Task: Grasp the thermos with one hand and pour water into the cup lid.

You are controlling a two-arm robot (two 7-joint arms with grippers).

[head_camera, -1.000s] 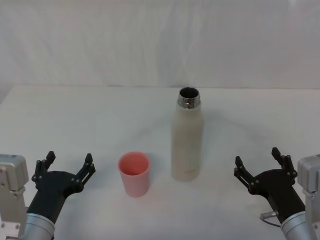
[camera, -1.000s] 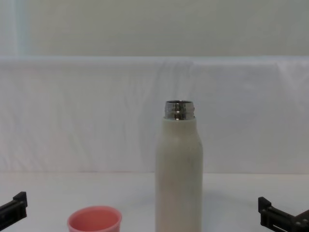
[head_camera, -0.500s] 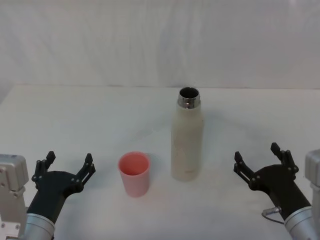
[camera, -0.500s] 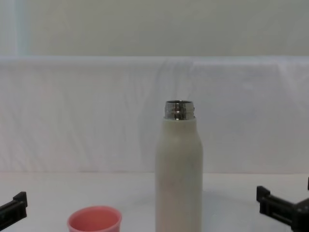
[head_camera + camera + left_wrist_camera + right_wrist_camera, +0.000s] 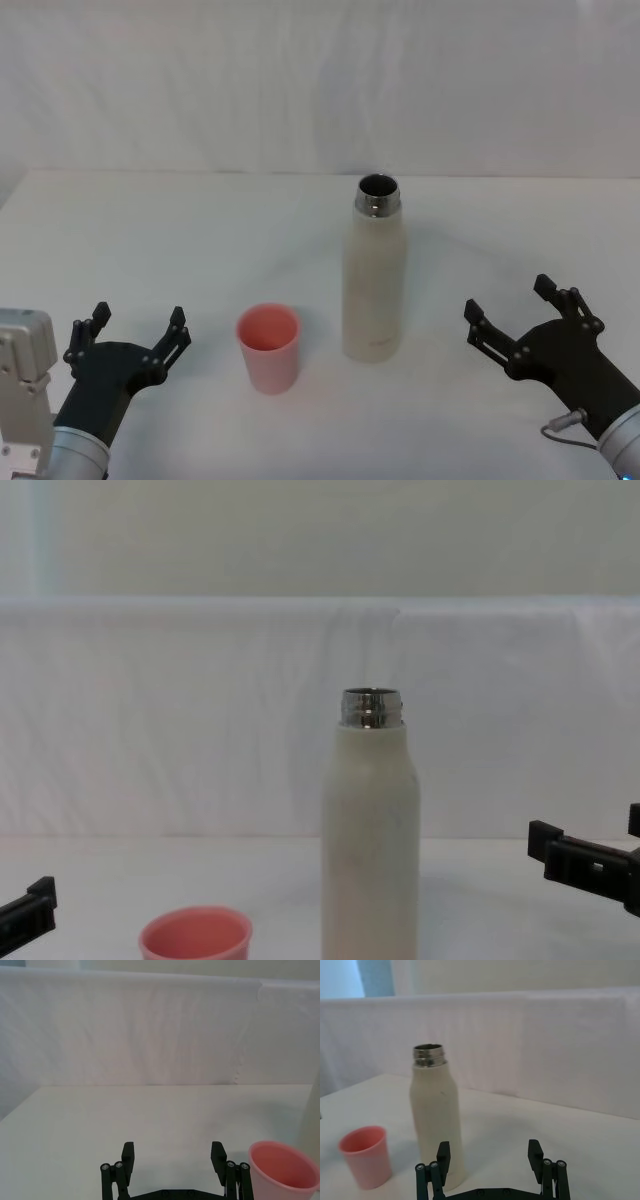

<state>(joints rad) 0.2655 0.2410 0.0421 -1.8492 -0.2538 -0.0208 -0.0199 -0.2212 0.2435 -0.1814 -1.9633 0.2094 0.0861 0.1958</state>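
Nearest, at the lower left of the head view, the left gripper [image 5: 135, 327]: black fingers spread wide apart, holding nothing, low over the white table [image 5: 150, 230], mounted on a silver-grey wrist. Opposite, at the lower right, the right gripper [image 5: 522, 314]: fingers likewise spread wide, empty, angled toward the middle of the table and well apart from the thermos [image 5: 375, 272]. From the chest view, just one fingertip of the left gripper [image 5: 28, 917] at the lower left edge, and the right gripper [image 5: 590, 860] coming in at the right edge, above the table level and clear of the bottle.

Farther in, between the two grippers, the cup lid [image 5: 268, 347]: salmon-pink, upright, mouth open upward, standing on the table just to the left of the thermos, with a small gap between them. From the left wrist view, the cup lid [image 5: 284, 1171] just beside one open finger, untouched. From the right wrist view, the cup lid [image 5: 365, 1156] to the left of the thermos [image 5: 436, 1134], both standing ahead of the open fingers.

Next, the thermos itself: cream-white, upright near the table's centre, cap off, steel neck open at the top, much taller than the cup lid [image 5: 195, 939] in the chest view, gripped by nothing.

Farthest back, a white backdrop [image 5: 320, 80] rising behind the table's rear edge.
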